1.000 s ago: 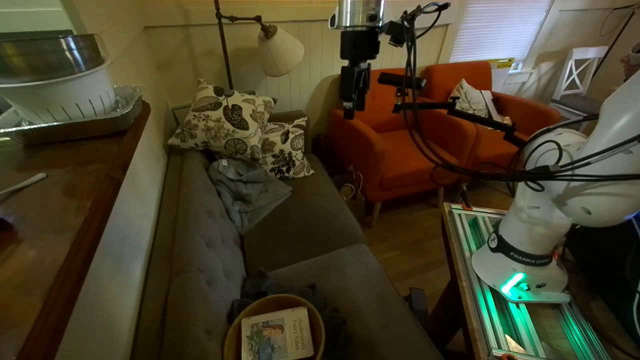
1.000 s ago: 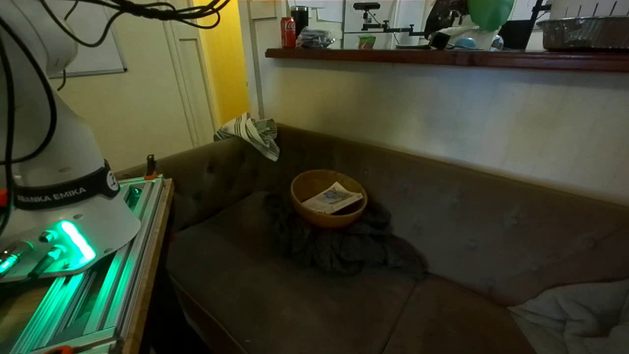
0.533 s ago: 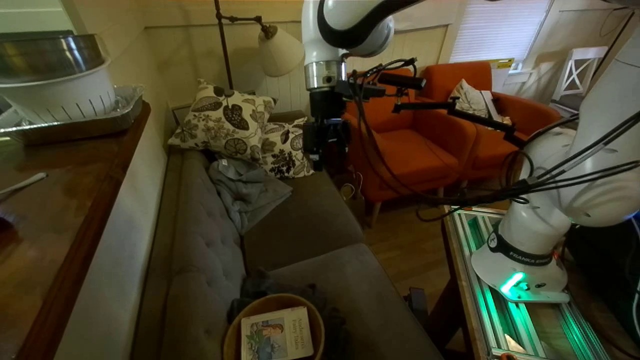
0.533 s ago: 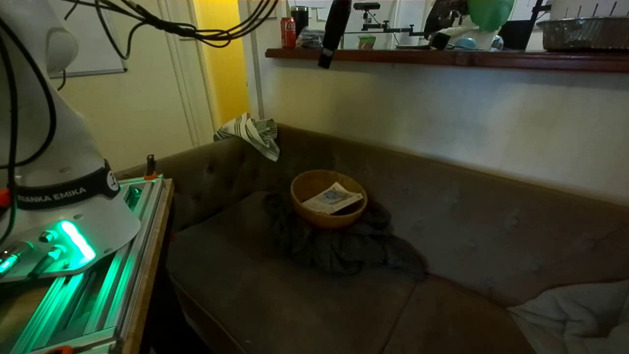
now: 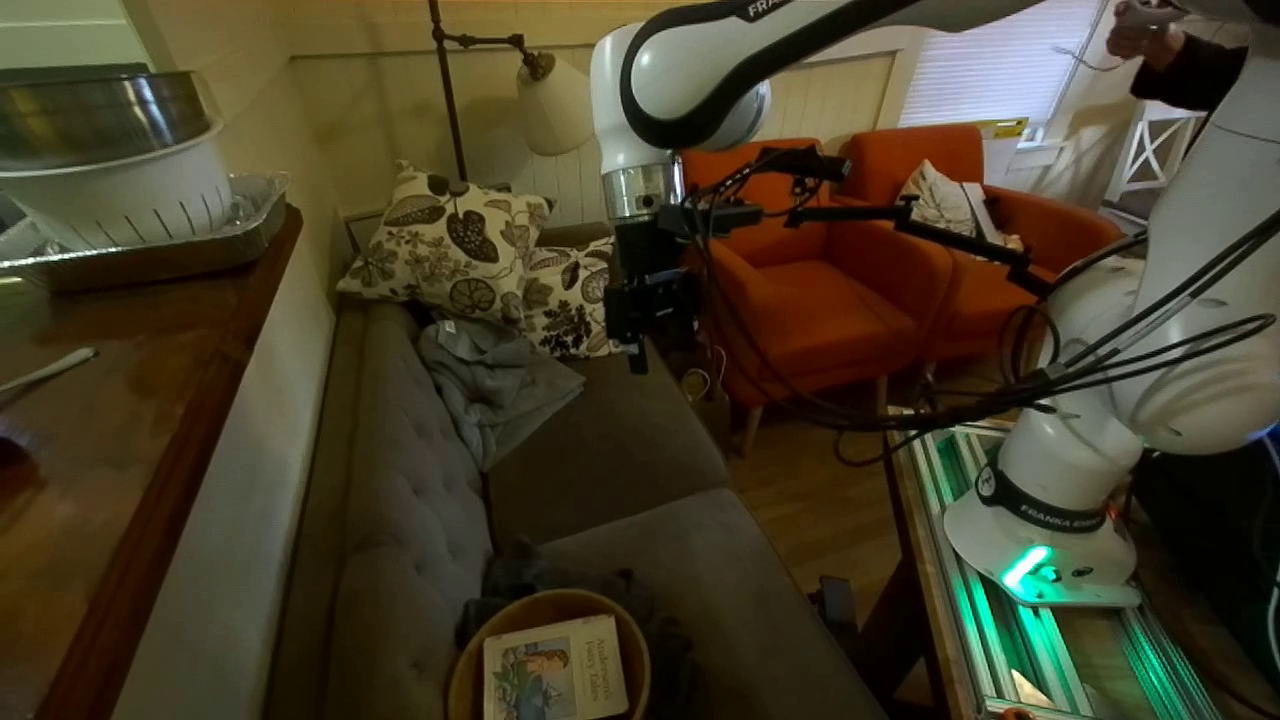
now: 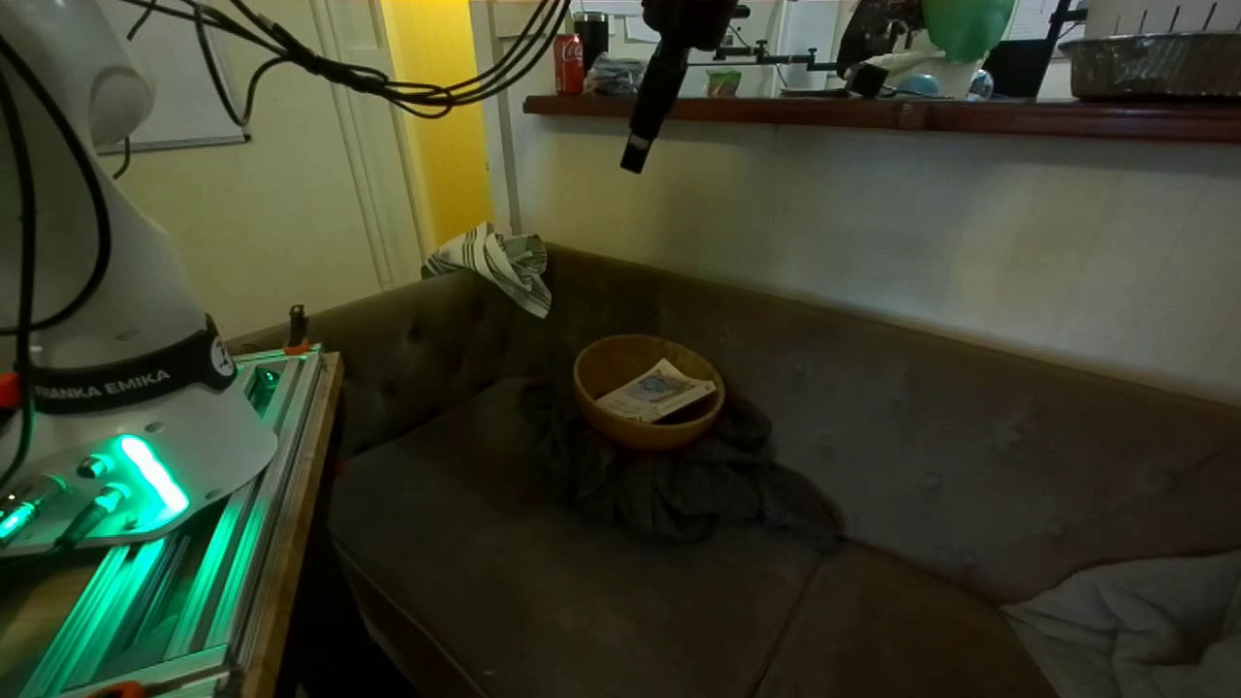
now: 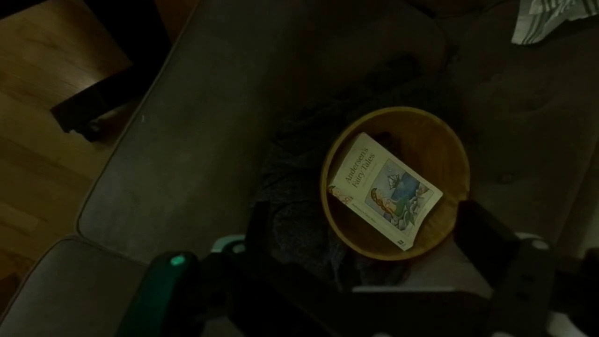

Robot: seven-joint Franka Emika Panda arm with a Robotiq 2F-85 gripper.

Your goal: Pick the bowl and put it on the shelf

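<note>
A round tan wooden bowl (image 6: pixel 645 436) rests on a dark crumpled cloth on the sofa, with a book (image 7: pixel 386 192) lying inside it. My gripper (image 5: pixel 664 342) hangs in the air above the sofa, apart from the bowl. In the wrist view the gripper (image 7: pixel 364 208) stands wide open, nothing between its fingers; its right finger overlaps the bowl's rim in the picture without gripping it. An exterior view catches only its lower part, one finger (image 6: pixel 652 102) high over the bowl. The shelf, a dark-brown wooden ledge (image 5: pixel 150 440), runs behind the sofa's backrest, above it.
On the ledge stand a white ribbed container (image 5: pixel 130 190) in a foil tray (image 6: pixel 1154 68), a red can (image 6: pixel 569 64) and other items. Patterned pillows (image 5: pixel 450 230) and a floor lamp (image 5: pixel 560 100) are at the sofa's far end. Loose cables (image 5: pixel 900 415) trail from the arm.
My gripper has come down and, in an exterior view, to the left; its finger has entered from the top in the other exterior view, over the sofa. The bowl and book have stayed put.
</note>
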